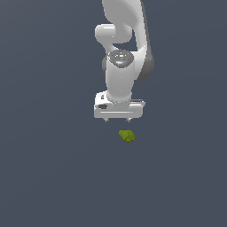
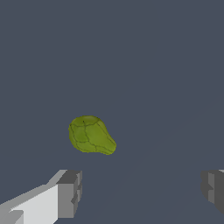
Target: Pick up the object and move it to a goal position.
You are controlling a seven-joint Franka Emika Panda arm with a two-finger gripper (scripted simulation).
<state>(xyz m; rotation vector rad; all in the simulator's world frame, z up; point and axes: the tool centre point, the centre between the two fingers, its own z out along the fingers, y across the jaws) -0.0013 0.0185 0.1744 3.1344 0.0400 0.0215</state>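
Note:
The object point(image 1: 127, 135) is a small lumpy olive-green blob lying on the flat grey floor, just below the white arm in the exterior view. My gripper point(image 1: 117, 120) hangs above it, slightly toward the exterior view's left, with a gap between fingertips and blob. The wrist view shows the object point(image 2: 91, 134) lying free on the ground, rounded at one end and tapering at the other. Both grey fingertips point(image 2: 70, 192) stand wide apart, so my gripper point(image 2: 142, 192) is open and holds nothing.
A plain dark grey surface point(image 1: 48, 177) spreads all around. The white arm point(image 1: 126, 44) rises behind the gripper toward the top of the exterior view.

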